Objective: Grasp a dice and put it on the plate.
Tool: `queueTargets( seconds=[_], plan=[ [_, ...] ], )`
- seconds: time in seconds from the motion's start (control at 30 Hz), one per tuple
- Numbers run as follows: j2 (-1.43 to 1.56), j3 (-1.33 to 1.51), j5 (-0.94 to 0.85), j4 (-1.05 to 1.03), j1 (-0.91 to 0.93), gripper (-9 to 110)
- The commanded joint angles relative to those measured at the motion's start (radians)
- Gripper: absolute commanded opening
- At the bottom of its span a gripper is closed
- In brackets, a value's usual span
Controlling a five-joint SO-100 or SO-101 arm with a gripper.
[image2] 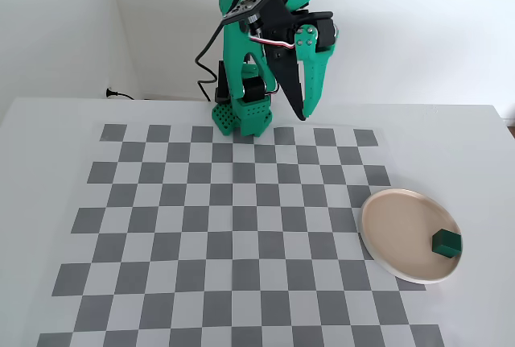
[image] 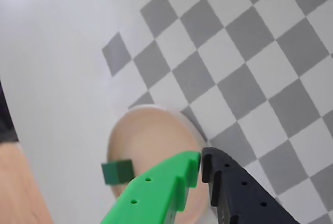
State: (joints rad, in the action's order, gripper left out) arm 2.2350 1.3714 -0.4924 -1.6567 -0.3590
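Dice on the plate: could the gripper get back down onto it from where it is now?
Probably yes. The dice sits exposed near the plate rim, nothing over it; the gripper, shut, is raised near the base.

Around me: checkered mat, white surface, wall and cable

A grey-and-white checkerboard mat [image2: 241,234] lies flat on the white surface [image2: 48,121] beneath me. Behind my base stands a plain white wall [image2: 418,25], where a thin black cable [image2: 129,96] trails along the surface's back edge.
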Motion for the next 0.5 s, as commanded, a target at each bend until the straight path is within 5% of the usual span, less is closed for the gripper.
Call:
queueTargets(
  seconds=[0.0, 0.47],
  plan=[
    [0.095, 0.132, 0.146, 0.130, 0.087, -4],
    [0.374, 0.945, 0.449, 0.707, 0.287, -5]
  ],
)
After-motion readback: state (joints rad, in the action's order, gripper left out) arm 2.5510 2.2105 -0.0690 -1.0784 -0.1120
